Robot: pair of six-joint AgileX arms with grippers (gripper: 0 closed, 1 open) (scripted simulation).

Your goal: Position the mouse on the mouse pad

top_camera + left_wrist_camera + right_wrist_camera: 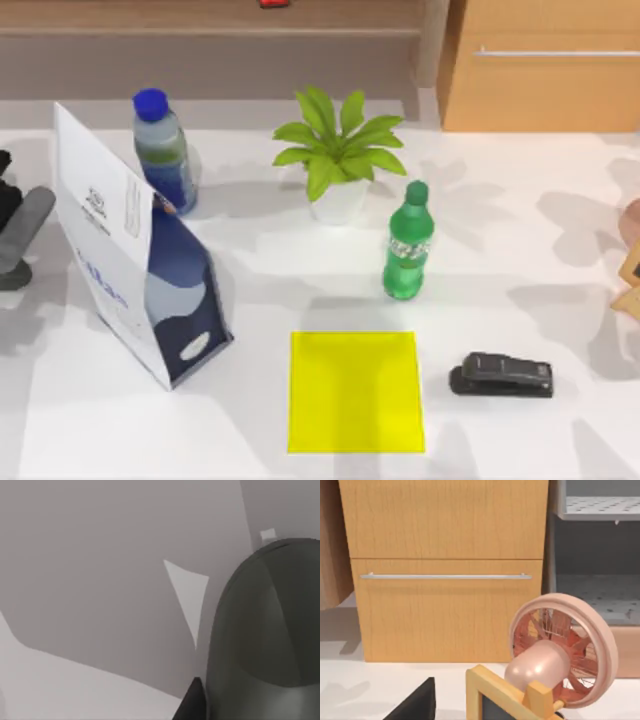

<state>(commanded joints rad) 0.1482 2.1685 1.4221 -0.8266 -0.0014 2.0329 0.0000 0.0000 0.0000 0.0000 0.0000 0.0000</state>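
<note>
Left gripper (192, 705): at the far left edge of the table. A dark tip is next to a large rounded body. I cannot tell whether it is open, closed or gripping.
Mouse (265, 630): judged to be the dark grey rounded body in the left wrist view, right against the left gripper. Contact or a gap cannot be settled.
Right gripper (415, 705): parked on the right side, facing a wooden cabinet (445, 570) and a pink fan (560, 650). I cannot tell its state.
Mouse pad (355, 392): flat yellow square at front centre, bare, well apart from the left arm.
Between arm and pad: a tall white and navy bag (140, 260) stands on the direct line.
Around pad: green bottle (407, 245) just behind it, black stapler (502, 375) near its right side, potted plant (338, 160) and blue bottle (165, 150) farther back.
Step (judgement): the carry to the pad is not yet done.
Risk 1: a low sweep rightwards would clip the bag and topple it onto the pad.
Risk 2: the smooth rounded shell could slip from a shallow hold mid-carry.
Risk 3: overshooting towards the back would knock the green bottle.
</note>
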